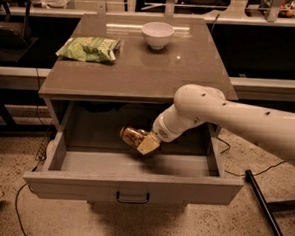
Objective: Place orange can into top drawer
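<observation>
The top drawer (133, 185) stands pulled fully out of the grey cabinet table, its flat front panel nearest the camera with a small dark handle (132, 197) at its centre. The gripper (145, 143) hangs inside the drawer's open cavity, above the middle of its floor and nearer its back than its front, its two fingers opening around the orange can (131, 135). The can lies on its side, tilted, pointing toward the drawer's left wall and clear of the floor. The white arm (223, 114) reaches in over the drawer's right wall. Behind the drawer, on the tabletop (140, 74), sit a white bowl (157, 34) and a green snack bag (88, 49).
</observation>
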